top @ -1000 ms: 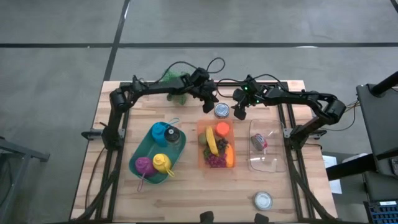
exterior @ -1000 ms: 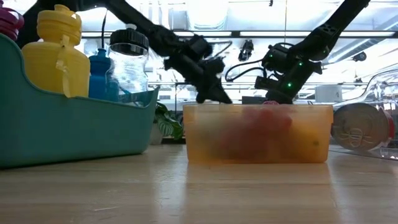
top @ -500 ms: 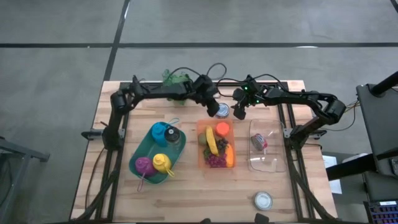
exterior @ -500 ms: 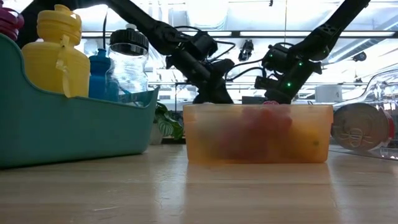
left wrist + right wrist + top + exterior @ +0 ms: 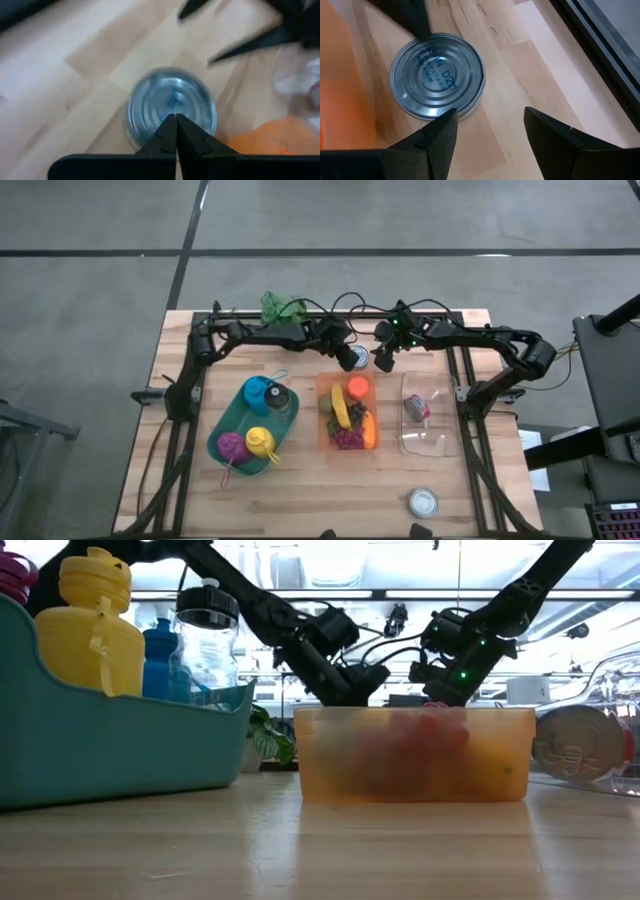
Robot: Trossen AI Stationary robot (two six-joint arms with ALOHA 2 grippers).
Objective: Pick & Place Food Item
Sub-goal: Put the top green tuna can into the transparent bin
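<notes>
A silver tin can (image 5: 437,75) stands upright on the wooden table behind the orange food tub (image 5: 348,412). My left gripper (image 5: 176,116) is shut, slanting down from the table's left, with its tips right over the can's ribbed lid (image 5: 170,97). In the high view it (image 5: 348,356) partly covers the can (image 5: 359,361). My right gripper (image 5: 490,132) hangs open just to the can's right (image 5: 384,363), with nothing between its fingers. My left gripper's shut tips stand at the can's lid (image 5: 172,107), near its rim, slanting down from the table's left. I cannot tell whether they touch the lid or hang just above it. The can stands upright on the table.
A teal tray (image 5: 225,442) with bottles sits at the near left. A clear container (image 5: 428,430) holding a red item lies right of the tub. A second can (image 5: 423,501) stands near the front edge, and a green plant (image 5: 283,308) at the far edge.
My left gripper has moved straight down onto the can, rolling about its own line as it went, and has stayed shut. The can has kept its place. My right gripper has kept still.
</notes>
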